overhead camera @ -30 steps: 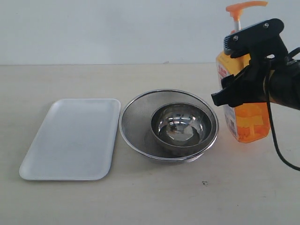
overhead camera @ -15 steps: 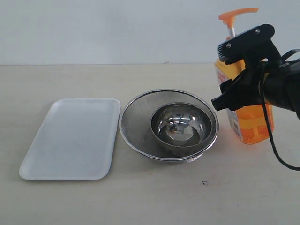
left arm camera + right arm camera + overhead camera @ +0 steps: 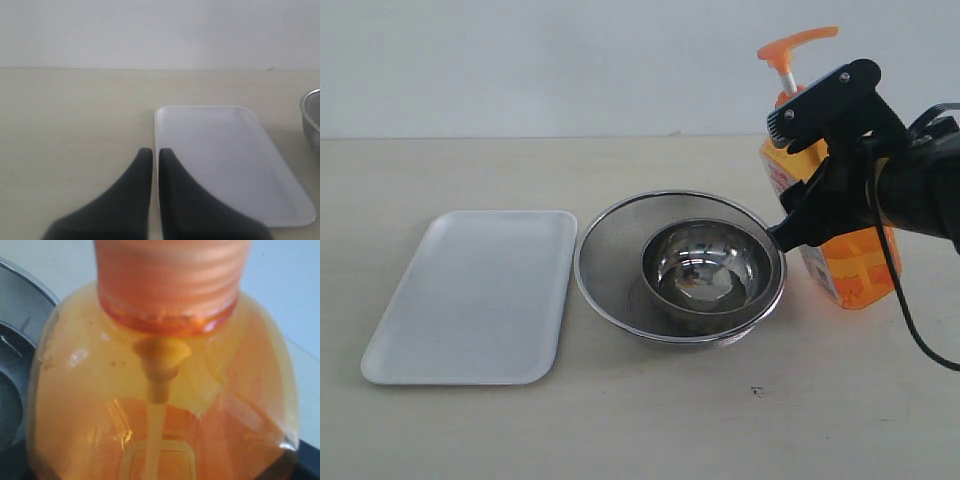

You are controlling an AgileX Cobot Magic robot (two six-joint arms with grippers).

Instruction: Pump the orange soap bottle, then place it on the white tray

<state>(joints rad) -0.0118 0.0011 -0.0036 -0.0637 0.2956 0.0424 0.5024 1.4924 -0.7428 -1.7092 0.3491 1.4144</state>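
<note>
While the right tool (image 3: 785, 176) clamps the tilted orange soap bottle (image 3: 855, 265), transfer appears underway; next, clear the strainer (image 3: 610, 250) toward the white tray (image 3: 470, 295).

I see the R gripper (image 3: 782, 178) clamped on the orange soap bottle (image 3: 855, 265), which is tilted beside the mesh strainer (image 3: 610, 260) w/ steel bowl (image 3: 705, 265) inside; white tray (image 3: 470, 295) sits further L.

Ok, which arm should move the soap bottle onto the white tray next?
Right. The right gripper holds the tilted soap bottle beside the strainer. The left gripper hovers shut and empty by the tray, with the strainer between it and the bottle.
</note>
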